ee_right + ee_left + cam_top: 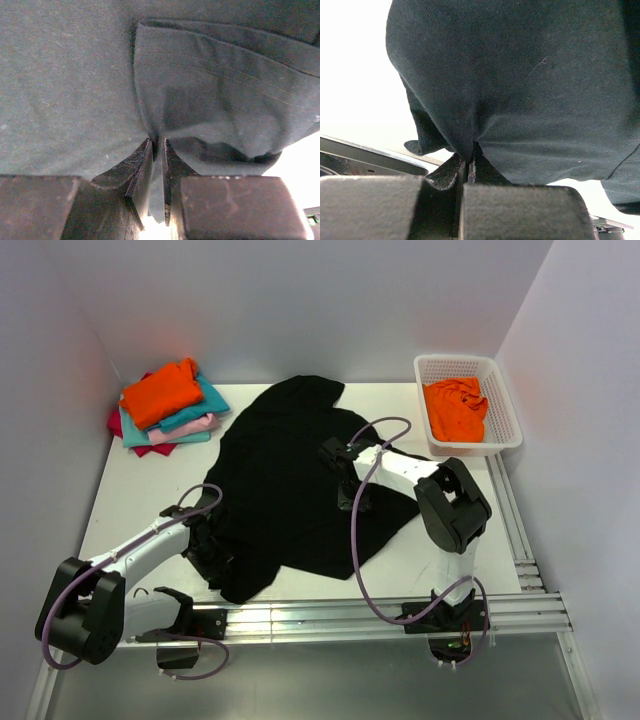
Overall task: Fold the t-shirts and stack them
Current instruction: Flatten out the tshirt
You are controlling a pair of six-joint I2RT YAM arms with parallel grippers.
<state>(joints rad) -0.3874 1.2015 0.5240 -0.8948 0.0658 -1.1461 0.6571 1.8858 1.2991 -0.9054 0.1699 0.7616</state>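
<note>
Big black t-shirt (290, 480) lies spread mid-tabletop (150, 490), left end effector (215, 552) clamped on its near edge, right end effector (352, 498) closing on a right-side fold, likely to lift and fold it.

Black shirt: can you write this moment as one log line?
black t-shirt: spread out | left gripper: shut on its near-left edge | right gripper: closing on a fold | folded stack: far left
</note>
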